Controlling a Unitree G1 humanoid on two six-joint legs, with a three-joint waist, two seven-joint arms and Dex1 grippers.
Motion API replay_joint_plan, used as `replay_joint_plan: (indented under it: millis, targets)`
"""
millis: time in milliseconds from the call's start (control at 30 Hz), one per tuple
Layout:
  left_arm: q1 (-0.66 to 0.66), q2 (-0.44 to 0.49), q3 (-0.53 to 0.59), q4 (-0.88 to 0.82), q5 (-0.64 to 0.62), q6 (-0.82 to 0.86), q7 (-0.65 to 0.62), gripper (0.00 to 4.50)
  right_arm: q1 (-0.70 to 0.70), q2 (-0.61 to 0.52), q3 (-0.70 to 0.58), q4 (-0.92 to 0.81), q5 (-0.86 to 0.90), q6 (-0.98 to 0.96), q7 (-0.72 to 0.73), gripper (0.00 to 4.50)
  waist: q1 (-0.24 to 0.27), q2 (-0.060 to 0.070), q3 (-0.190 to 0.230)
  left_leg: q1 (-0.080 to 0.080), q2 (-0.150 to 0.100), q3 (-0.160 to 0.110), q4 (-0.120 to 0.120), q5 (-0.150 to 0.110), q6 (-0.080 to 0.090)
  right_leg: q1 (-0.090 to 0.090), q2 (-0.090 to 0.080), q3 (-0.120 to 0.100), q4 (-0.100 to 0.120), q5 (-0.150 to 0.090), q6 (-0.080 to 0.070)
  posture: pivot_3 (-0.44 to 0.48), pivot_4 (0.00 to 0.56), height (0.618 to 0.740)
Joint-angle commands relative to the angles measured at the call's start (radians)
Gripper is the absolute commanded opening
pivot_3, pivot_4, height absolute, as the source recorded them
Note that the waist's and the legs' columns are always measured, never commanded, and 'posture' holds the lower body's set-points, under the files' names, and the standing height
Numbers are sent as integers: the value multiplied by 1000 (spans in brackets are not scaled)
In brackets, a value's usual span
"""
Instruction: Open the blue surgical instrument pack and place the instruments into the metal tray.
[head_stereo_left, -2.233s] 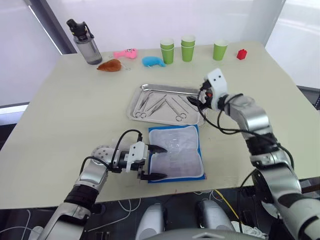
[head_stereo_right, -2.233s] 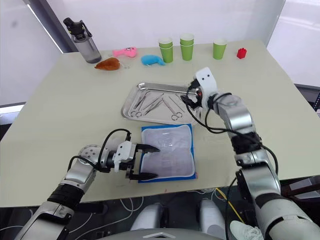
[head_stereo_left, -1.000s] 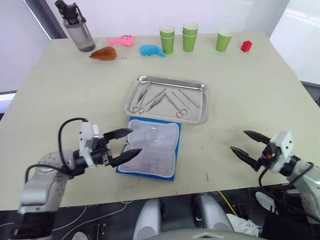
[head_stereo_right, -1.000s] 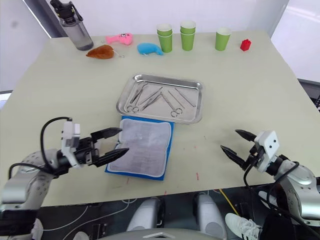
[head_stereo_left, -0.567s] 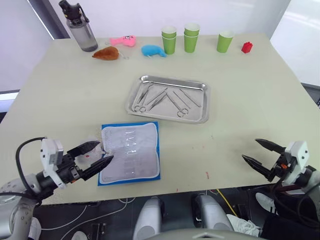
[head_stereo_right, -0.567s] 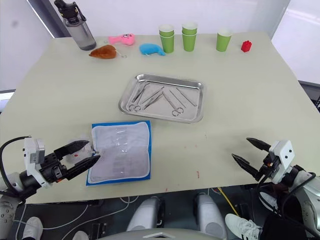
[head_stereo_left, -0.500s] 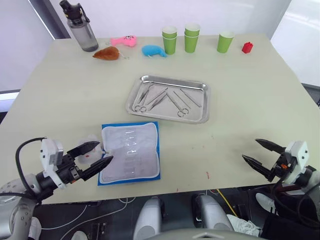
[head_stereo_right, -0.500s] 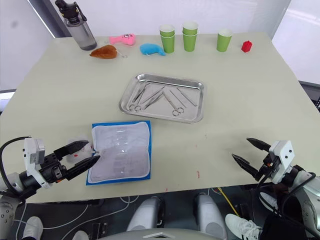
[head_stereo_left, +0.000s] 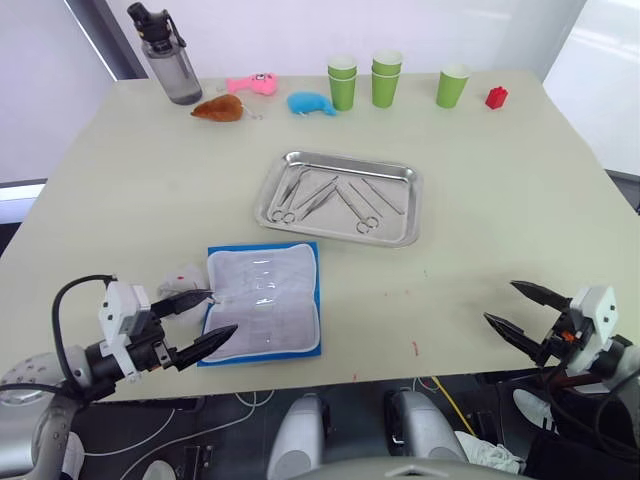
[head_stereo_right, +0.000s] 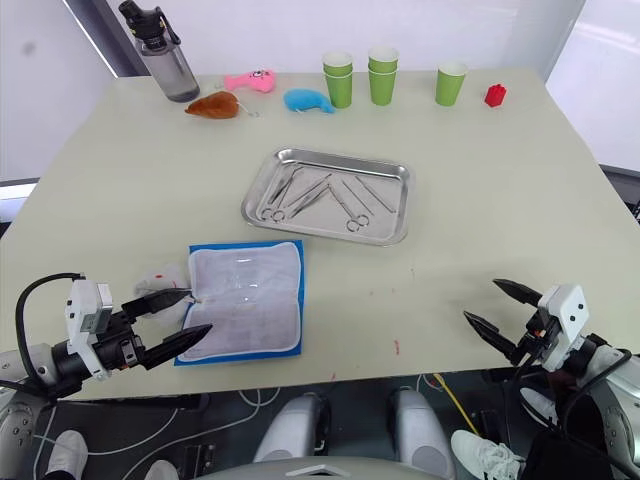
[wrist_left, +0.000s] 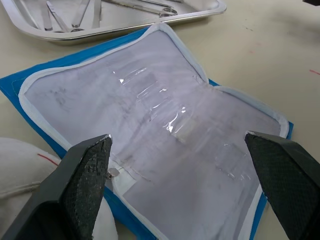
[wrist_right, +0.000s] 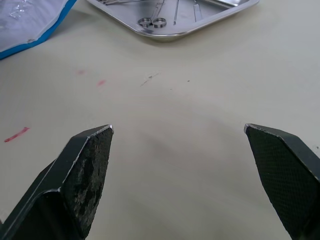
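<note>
Our left hand (head_stereo_left: 205, 318) spread wide at the unfolded blue surgical instrument pack (head_stereo_left: 265, 314), right hand (head_stereo_left: 512, 310) gaping over bare counter (head_stereo_left: 500, 190), instruments (head_stereo_left: 330, 197) lying in the metal tray (head_stereo_left: 408, 226)

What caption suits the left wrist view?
Open tool over the opened, emptied blue pack, instruments in the tray.

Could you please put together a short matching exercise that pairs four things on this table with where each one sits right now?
Things:
1. blue surgical instrument pack
2. instruments
3. water bottle
4. red block

Places:
A. far right of the table, past the green cups
B. lying open, white lining up, near the left gripper
C. far left corner of the table
D. inside the metal tray

Pairs: 1-B, 2-D, 3-C, 4-A
</note>
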Motion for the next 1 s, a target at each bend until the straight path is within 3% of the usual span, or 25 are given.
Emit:
replay_joint_plan:
  millis: [33, 367, 733, 1000]
  targets:
    - [-7, 18, 32, -8, 3, -31, -16, 4500, 7, 3, -6, -38, 11, -20, -4, 4401, 0, 0, 0, 0, 0, 0, 1, 0, 0, 0, 0, 0, 1, 0, 0, 0, 150, 734]
    - [-95, -4, 119, -76, -169, 82, 70, 4500, 4, 12, 15, -39, 18, -20, 2, 4401, 1, 0, 0, -2, 1, 0, 12, 0, 0, 2, 0, 0, 3, 1, -1, 0, 150, 734]
    - [-94, 70, 217, 181, -87, 52, 35, 4500, 3, 3, 5, -33, 28, -28, 21, 4401, 1, 0, 0, -1, 1, 0, 11, 0, 0, 3, 1, 0, 3, 1, -1, 0, 150, 734]
    - [-84, 118, 224, 392, 19, -26, 4, 4500, 40, -13, -55, -17, 77, -31, 58, 4401, 2, -1, -1, -1, 1, 0, 11, 0, 0, 3, 1, 0, 3, 1, -1, 0, 150, 734]
